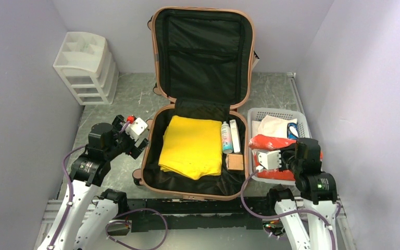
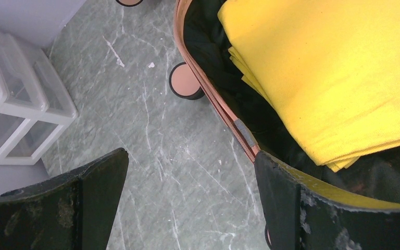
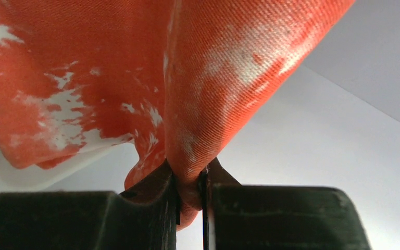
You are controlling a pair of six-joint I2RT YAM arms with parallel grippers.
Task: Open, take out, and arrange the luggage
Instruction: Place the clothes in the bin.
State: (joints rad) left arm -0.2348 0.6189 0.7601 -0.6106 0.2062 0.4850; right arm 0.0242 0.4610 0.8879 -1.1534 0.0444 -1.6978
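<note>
The salmon-pink luggage (image 1: 203, 52) lies open mid-table, its lid propped up against the back wall and showing black lining. In the lower half rest a folded yellow cloth (image 1: 192, 146), a spray bottle (image 1: 226, 136), a white tube (image 1: 234, 128) and a small brown box (image 1: 234, 162). My left gripper (image 1: 139, 146) hangs open just outside the luggage's left rim (image 2: 213, 99), over bare tabletop, with nothing between its fingers (image 2: 190, 156); the yellow cloth (image 2: 333, 73) lies to its right. My right gripper (image 1: 263, 158) is shut on a fold of orange cloth (image 3: 213, 78), pinched at the tips (image 3: 190, 174), above the basket.
A white mesh basket (image 1: 276, 111) to the right of the luggage holds the orange cloth (image 1: 271, 141), white items and something blue. A white drawer unit (image 1: 87, 67) stands at the back left, close to the left arm (image 2: 10, 104). A luggage wheel (image 2: 185, 80) sticks out beside the rim.
</note>
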